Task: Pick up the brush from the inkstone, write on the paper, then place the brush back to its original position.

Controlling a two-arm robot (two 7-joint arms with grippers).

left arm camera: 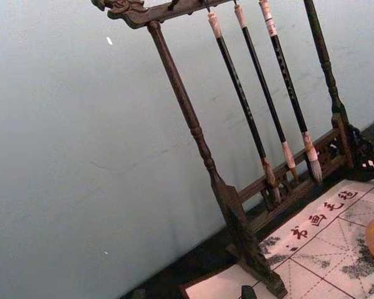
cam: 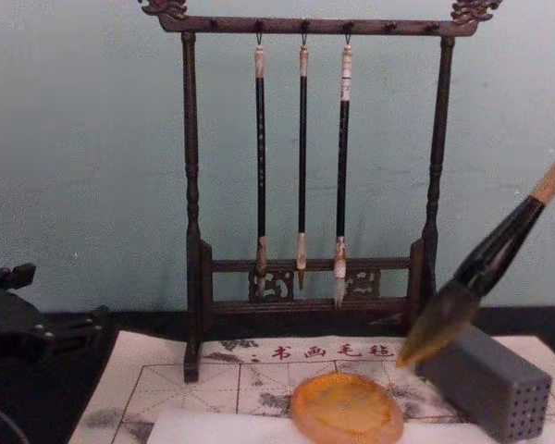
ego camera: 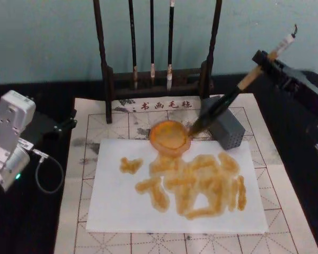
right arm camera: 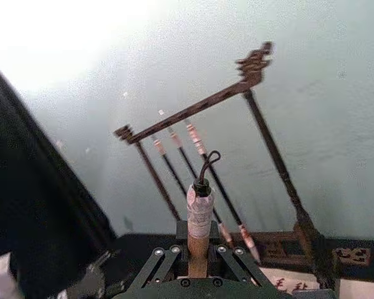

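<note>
right gripper (ego camera: 261,64), at the upper right of the head view, is closed around the tan upper handle of the brush (ego camera: 222,106). the brush slants down-left, its dark tip by the right rim of the inkstone (ego camera: 169,138) and near the grey block (ego camera: 228,129); whether it touches the dish is unclear. a careless descent could catch the block, shove the dish, or let the brush roll onto the written paper (ego camera: 116,211). left arm (ego camera: 8,140) sits parked at the left edge.

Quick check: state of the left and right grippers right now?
Left gripper: parked at the left, open.
Right gripper: closed on the brush, tip near the inkstone.
</note>
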